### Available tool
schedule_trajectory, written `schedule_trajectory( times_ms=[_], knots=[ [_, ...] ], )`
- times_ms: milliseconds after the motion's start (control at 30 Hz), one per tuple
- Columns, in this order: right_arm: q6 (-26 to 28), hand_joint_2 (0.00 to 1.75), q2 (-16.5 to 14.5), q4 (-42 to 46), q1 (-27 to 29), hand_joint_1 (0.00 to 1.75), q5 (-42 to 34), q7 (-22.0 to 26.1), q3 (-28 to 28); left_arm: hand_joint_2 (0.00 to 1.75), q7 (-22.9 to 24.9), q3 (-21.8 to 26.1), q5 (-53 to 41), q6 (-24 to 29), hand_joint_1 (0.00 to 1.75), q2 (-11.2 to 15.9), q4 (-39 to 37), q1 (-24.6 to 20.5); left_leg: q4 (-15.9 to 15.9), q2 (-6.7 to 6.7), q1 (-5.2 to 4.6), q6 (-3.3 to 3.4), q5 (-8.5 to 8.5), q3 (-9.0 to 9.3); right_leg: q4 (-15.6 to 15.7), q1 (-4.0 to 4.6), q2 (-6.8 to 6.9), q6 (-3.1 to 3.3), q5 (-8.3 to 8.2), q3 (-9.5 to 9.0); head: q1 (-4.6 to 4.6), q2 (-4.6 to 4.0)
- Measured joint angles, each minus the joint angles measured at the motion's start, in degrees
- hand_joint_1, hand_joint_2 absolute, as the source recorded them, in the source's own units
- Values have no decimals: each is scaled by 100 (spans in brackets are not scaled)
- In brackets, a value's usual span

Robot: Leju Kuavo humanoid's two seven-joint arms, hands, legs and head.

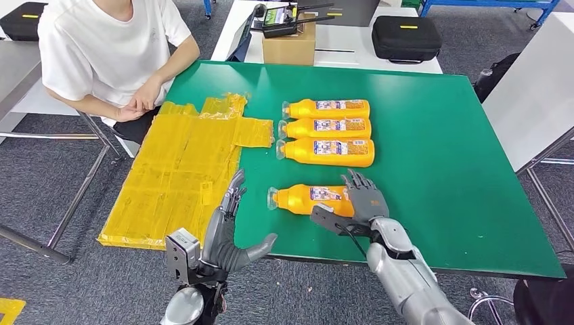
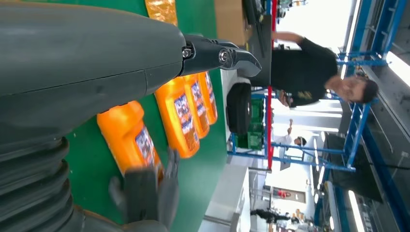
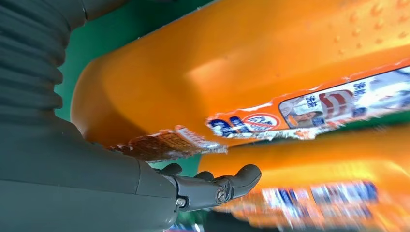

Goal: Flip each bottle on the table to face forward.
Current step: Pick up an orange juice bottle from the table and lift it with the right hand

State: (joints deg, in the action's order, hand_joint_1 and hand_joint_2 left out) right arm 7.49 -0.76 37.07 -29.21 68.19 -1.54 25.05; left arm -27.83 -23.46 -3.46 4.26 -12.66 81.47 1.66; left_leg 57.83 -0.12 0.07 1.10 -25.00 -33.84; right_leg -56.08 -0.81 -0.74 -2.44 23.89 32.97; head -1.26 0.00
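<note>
Nearest orange plastic bottle (image 1: 308,199) lying crosswise on green counter (image 1: 440,169), cap leftwards; right robot hand (image 1: 365,196) spread over its base (left robot hand (image 1: 230,233) open, farther off).

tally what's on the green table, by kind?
Orange bottles: 4 (three in a row, one nearer with the right robot hand resting on its base end)
Yellow sheet piles: 1
Total: 5

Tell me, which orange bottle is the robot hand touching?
The lone bottle nearest the table's front edge, under the right robot hand. The other three bottles lie together farther back, untouched.
</note>
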Motion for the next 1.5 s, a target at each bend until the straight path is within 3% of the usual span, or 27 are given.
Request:
schedule_trajectory(
  times_ms=[100,133,500,700,933,1067,1200,1367,1500],
  knots=[
    [-431,175,-95,-319,-314,134,71,-356,136,175,50,2,11,-38,0,-32,-16,-12,-1,0,0,-2,-2,30,2,0,-4,0,2,6,2,0],
    [-503,175,-115,-382,-373,166,77,-409,161,175,59,2,10,-45,0,-37,-22,-13,-1,0,0,-2,-3,36,2,0,-4,0,3,8,3,0],
    [-617,175,-149,-471,-455,173,80,-485,202,175,77,2,9,-55,0,-41,-30,-13,-2,-2,0,-3,-3,43,2,1,-4,1,4,8,2,0],
    [-1058,175,-254,-891,-831,175,-169,-563,328,175,136,21,-4,-75,0,-63,-42,-51,0,-8,0,4,15,39,0,0,-1,-10,-6,-39,1,-1],
    [-1209,175,-281,-768,-556,175,-2192,961,-172,175,107,36,27,-320,0,11,-16,35,-1,16,5,-12,-7,61,2,5,-26,-10,-6,-59,2,0],
    [-965,175,-396,107,215,175,-3647,1656,-539,175,182,79,53,-257,0,37,80,152,-1,-6,10,-13,1,47,1,10,-13,-8,-3,-55,2,-1],
    [-642,175,-590,1638,1243,175,-4767,1747,-849,175,657,126,279,50,0,31,116,276,-1,-24,11,-10,19,-20,-4,11,9,-8,-5,-4,-1,-1],
    [-538,175,-683,2850,1738,175,-5293,1773,-975,175,900,143,815,21,0,20,-30,282,-1,-23,7,-9,23,-53,-4,4,10,-9,-7,30,1,-1],
    [-738,175,-677,3243,1818,175,-5410,1928,-921,175,797,11,1129,-551,0,41,-308,131,0,-23,3,-8,22,-63,-3,1,10,-10,-7,37,2,0]
  ],
)
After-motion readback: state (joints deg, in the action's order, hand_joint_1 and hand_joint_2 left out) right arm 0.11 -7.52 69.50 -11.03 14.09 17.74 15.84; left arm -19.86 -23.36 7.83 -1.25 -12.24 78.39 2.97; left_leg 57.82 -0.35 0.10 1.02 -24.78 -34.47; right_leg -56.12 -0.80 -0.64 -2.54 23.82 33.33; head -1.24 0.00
